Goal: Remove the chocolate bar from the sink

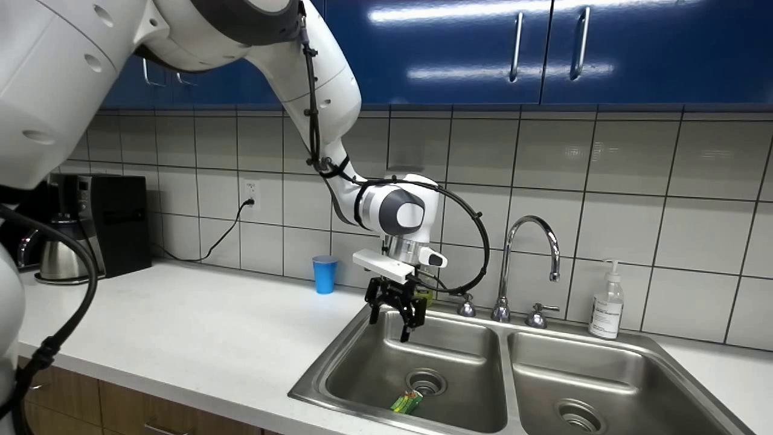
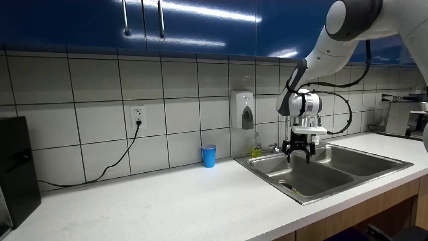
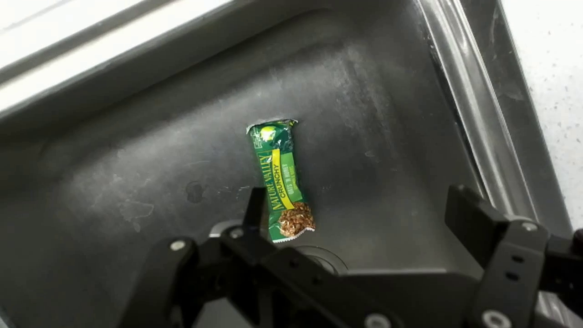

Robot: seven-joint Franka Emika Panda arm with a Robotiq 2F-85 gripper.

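The granola bar, a green-wrapped oblong packet, lies flat on the floor of a basin of the steel sink, beside the drain. It also shows in an exterior view and, small and partly hidden by the rim, in an exterior view. The double-basin sink shows in both exterior views. My gripper is open and empty. It hangs above the same basin, apart from the bar, in both exterior views. In the wrist view, one finger overlaps the bar's lower left edge.
A curved chrome faucet with handles stands behind the sink. A soap pump bottle stands at the back right. A blue cup stands on the counter by the wall. A yellow soap bottle stands behind the basin.
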